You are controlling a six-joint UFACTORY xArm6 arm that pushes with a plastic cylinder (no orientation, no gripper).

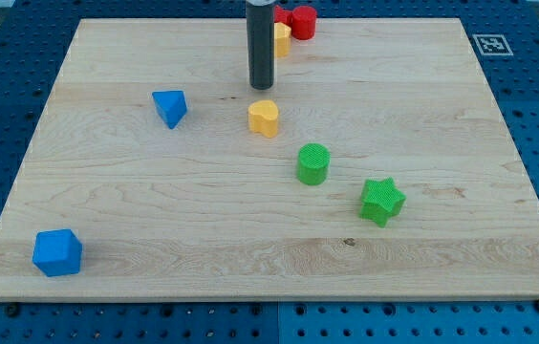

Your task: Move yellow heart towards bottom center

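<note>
On the pale wooden surface [155,201], ringed by blue pegboard [2,86], the yellow heart block [264,118] sits upper-centre; my tip [261,87] stands just above it. I carry no pincer.

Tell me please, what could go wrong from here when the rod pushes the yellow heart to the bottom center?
My tip stands just above the yellow heart, slightly to the view's left of its middle. A push off-centre might slide the heart toward the view's right, into the green cylinder. The heart's rounded lobes could also let it slip off the tip sideways.
</note>
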